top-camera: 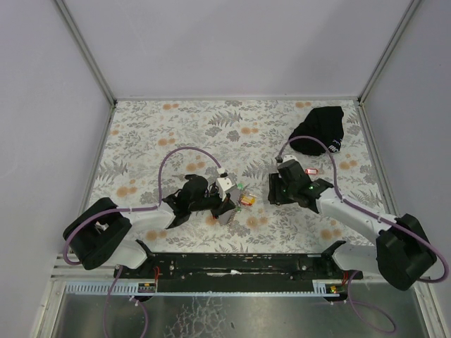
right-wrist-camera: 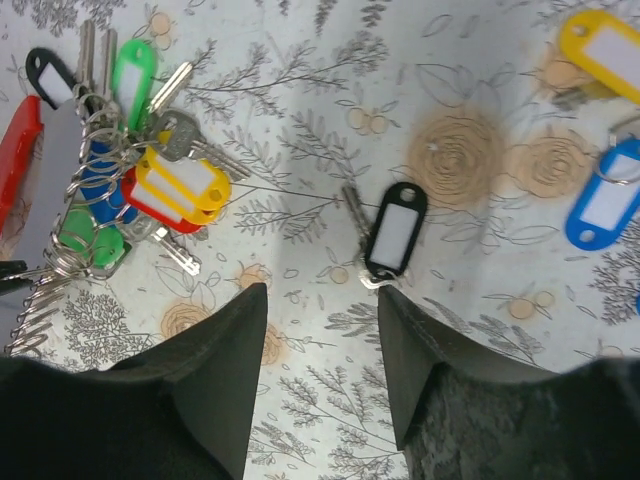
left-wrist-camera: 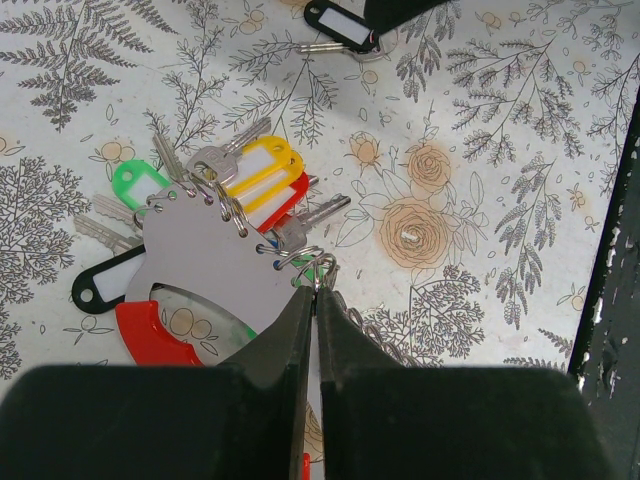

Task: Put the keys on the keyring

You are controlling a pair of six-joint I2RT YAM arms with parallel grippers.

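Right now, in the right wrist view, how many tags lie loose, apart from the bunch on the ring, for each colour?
Black tag: 1
Yellow tag: 1
Blue tag: 1
Total: 3

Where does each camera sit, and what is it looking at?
Top external: fixed above and behind, looking down on the table; the left arm and right arm show.
Left wrist: on the left arm, looking down at the keyring; the left gripper shows, shut on it.
Right wrist: on the right arm, looking down at a black-tagged key; the right gripper, open, shows.
Shared: both wrist views show the keyring and that key.
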